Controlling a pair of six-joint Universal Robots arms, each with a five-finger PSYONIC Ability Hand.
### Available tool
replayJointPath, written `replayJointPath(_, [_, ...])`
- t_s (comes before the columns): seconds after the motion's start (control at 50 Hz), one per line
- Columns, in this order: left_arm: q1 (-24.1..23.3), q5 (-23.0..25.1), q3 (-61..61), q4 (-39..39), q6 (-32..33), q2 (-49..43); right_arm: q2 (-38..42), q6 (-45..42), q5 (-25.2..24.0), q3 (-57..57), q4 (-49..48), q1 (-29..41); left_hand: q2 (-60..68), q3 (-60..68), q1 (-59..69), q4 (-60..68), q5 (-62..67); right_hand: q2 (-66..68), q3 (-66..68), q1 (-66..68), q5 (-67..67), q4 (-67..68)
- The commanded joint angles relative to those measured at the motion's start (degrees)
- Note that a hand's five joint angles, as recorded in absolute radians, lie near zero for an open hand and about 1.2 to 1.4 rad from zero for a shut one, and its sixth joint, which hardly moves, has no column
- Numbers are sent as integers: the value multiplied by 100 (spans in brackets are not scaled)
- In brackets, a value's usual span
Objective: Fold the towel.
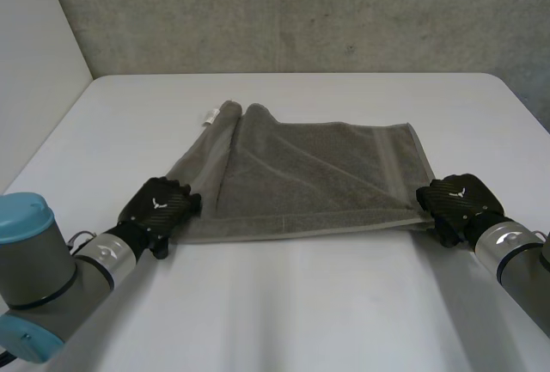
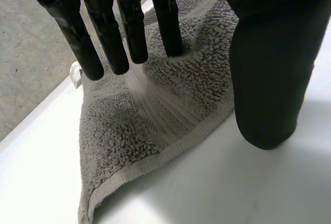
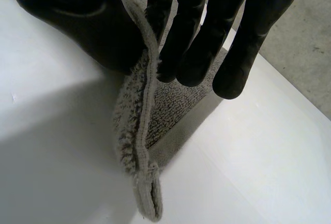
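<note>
Towel [image 1: 318,174] on white table [image 1: 284,303], one corner in pinch of right hand [image 1: 455,203], straight fingers of left hand [image 1: 159,204] atop another.

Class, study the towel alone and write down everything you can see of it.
The towel is grey terry with a flat woven band near its hem and a small white label at its far left corner. It lies partly folded, with diagonal creases, on the white table. The left hand rests straight fingers on its near left corner; the right hand pinches its raised near right corner.
</note>
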Motion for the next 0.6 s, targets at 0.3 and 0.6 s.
replayJointPath(0.3, [-33,-11,627,27,-1366,-197,13,-11,0,16,0,9,1595,1594,1592,1596,1789,348,330,323,199,295])
replayJointPath(0.6, [-76,6,601,27,-1313,-294,66,-28,0,16,9,9,1612,1611,1609,1613,1806,348,330,323,199,295])
